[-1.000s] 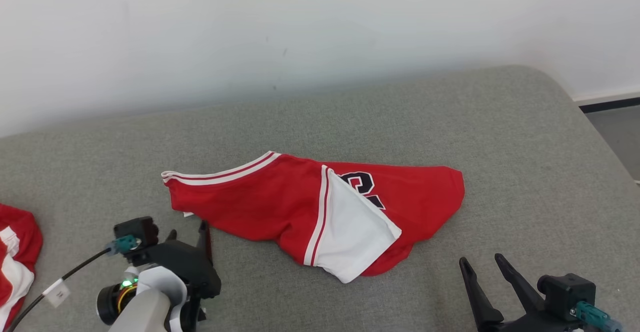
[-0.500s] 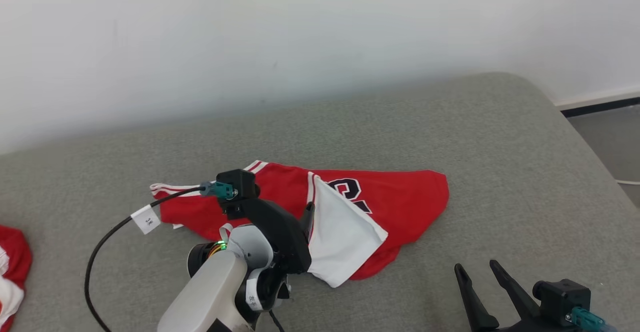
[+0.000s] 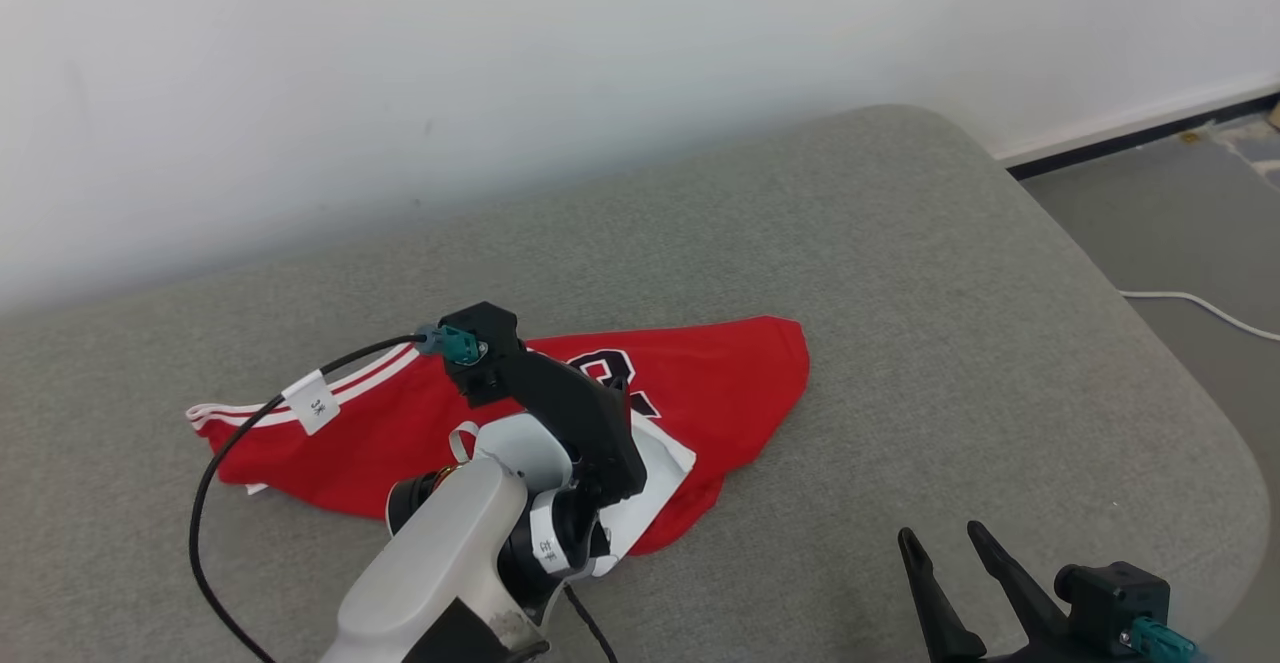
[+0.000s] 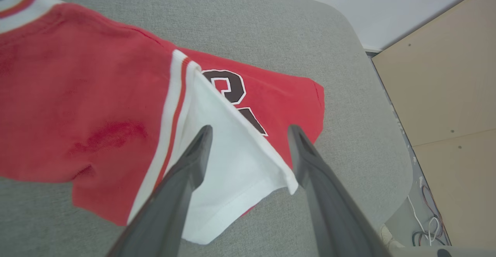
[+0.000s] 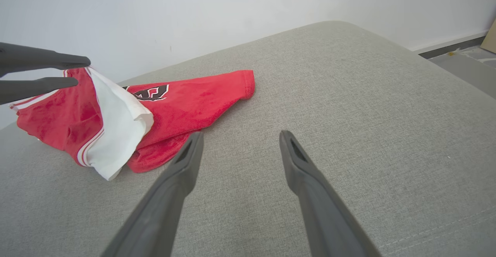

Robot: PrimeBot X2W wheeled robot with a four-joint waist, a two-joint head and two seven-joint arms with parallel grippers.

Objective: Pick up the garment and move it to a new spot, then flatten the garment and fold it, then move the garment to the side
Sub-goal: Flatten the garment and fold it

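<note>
left gripper [image 4: 250, 130]: jaws spread, white flap [image 4: 232, 160] of red striped-trim fabric jersey [image 4: 97, 113] between them | right gripper [image 5: 241, 134]: jaws spread, grey upholstered cushion [image 5: 348, 113] between them

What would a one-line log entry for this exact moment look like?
stage: pre-grasp | left gripper: open, over white flap of garment | right gripper: open, above grey padded surface | garment: crumpled, not lifted
</note>
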